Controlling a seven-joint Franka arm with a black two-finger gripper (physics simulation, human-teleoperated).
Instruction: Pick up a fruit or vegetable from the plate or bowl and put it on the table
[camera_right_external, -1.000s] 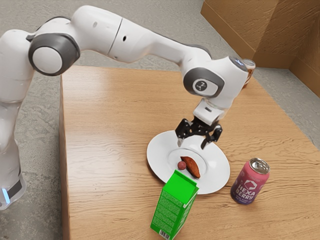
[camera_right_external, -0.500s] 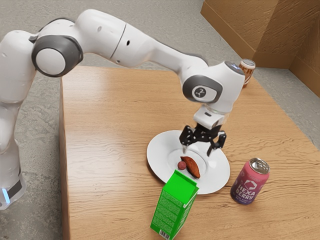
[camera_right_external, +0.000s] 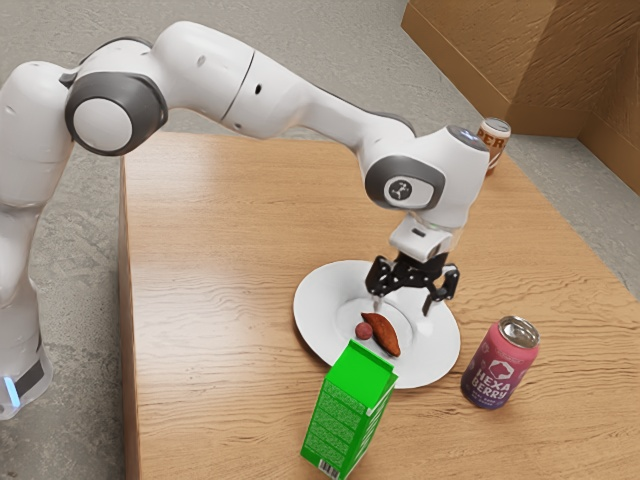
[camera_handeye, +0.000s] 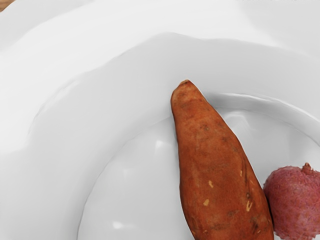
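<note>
1. The table (camera_right_external: 220, 300) carries everything here, and its bare wood over to the exterior view's left looks a fair spot for the set-down.
2. In comes the arm (camera_right_external: 280, 95) from the left, reaching over; it wants a shift near and left, then a slow, straight drop.
3. Below it sits the plate (camera_right_external: 438, 342), wide and shallow. Its raised rim could catch a low approach, so come down over the middle.
4. The carton (camera_right_external: 348, 410) stands upright on the near side, close by the plate; keep the hand clear of its top.
5. And the gripper (camera_right_external: 403, 303)! It hangs above the plate, jaws spread, nothing between them, a touch far and right of the target. Ease near and left, I'd say, before dropping.
6. The pink can (camera_right_external: 500, 365) stands just right of the plate, so no wide swing that way.
7. Here's the prize: the potato (camera_right_external: 381, 335), lying in the plate, running far-left to near-right. Pinch across its narrow width, around the thick body; the tapered tip may slip.
8. Smallest, the fruit (camera_handeye: 292, 202) nestles against the potato's left flank. Favour the potato's near half, or one jaw may land on it.
</note>
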